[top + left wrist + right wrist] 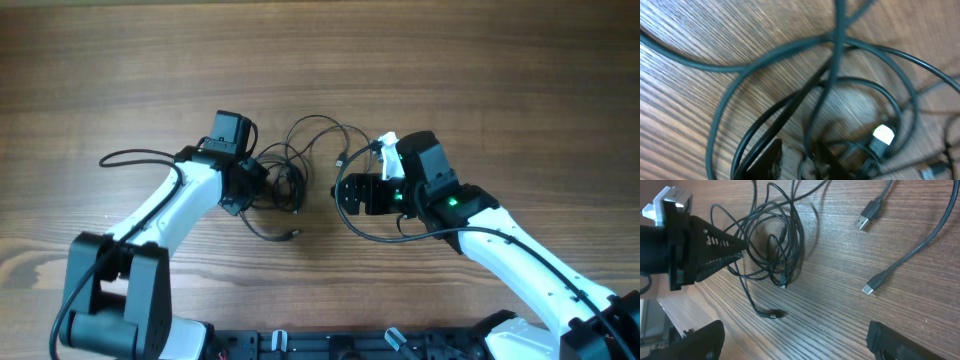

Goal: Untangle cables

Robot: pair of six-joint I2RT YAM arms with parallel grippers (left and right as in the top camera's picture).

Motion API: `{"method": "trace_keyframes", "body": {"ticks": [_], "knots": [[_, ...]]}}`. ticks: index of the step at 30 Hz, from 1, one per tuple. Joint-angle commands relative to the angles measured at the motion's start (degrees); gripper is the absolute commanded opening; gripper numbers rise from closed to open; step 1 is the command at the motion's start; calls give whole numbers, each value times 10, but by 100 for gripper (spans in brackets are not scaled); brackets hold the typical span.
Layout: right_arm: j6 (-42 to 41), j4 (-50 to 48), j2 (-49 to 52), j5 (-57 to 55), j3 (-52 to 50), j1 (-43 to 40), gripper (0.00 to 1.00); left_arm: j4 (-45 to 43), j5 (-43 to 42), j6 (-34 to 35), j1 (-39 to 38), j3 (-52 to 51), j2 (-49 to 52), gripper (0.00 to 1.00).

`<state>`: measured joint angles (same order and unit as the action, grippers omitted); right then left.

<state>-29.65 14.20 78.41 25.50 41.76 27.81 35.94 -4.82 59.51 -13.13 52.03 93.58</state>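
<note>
The cables (295,165) lie as a bunch of thin black loops at the table's middle, with one plug end (291,236) trailing toward the front. My left gripper (262,186) is at the bunch's left edge. In the left wrist view its fingertips (771,161) stand narrowly apart with a blurred strand (805,155) in the gap; whether they pinch it is unclear. The right wrist view shows that left gripper (742,251) tapering onto the tangle (775,240). My right gripper (345,193) stays wide open to the right of the bunch, its fingers (695,340) holding nothing.
Two separate cord ends lie to the right of the tangle: a silver-tipped flat plug (870,212) and a small plug (869,288). A thicker black arm cable (130,156) loops out to the left of my left arm.
</note>
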Motion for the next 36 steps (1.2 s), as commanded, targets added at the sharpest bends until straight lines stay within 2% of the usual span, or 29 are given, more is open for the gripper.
{"method": "trace_keyframes", "body": {"ticks": [1, 6, 10, 11, 12, 13, 16, 20, 22, 29, 32, 36], "knots": [[10, -1, -6, -1, -2, -1, 96, -21, 60, 14, -2, 5, 25, 38], [9, -2, -6, -11, -2, -1, 97, -58, 60, 14, -2, 5, 47, 43], [9, 0, -6, -11, -2, -1, 97, -58, 60, 14, -5, 5, 69, 42], [9, 0, -6, -11, -2, -1, 97, -59, 60, 14, -7, 5, 78, 31], [9, 0, -6, -11, -2, -1, 97, -60, 60, 14, -7, 5, 82, 11], [2, 0, -6, -11, -2, -1, 97, -63, 60, 14, -8, 5, 83, 4], [-5, 3, -6, -11, -2, -1, 97, -59, 41, -4, 0, 21, 64, 4], [-6, 2, -6, -13, -2, -1, 98, -7, 15, -57, 7, 81, -6, 4], [-42, 3, -6, -12, -2, 0, 100, 20, 15, -67, 6, 107, -49, 4], [-155, -30, -2, 2, -2, 37, 98, 27, 12, -63, -13, 120, -197, 4], [-194, -79, 16, -19, -2, 62, 97, 27, 12, -32, -28, 120, -221, 4], [-203, -149, 46, -14, -2, 85, 97, 27, 12, -3, -42, 120, -227, 4]]}}
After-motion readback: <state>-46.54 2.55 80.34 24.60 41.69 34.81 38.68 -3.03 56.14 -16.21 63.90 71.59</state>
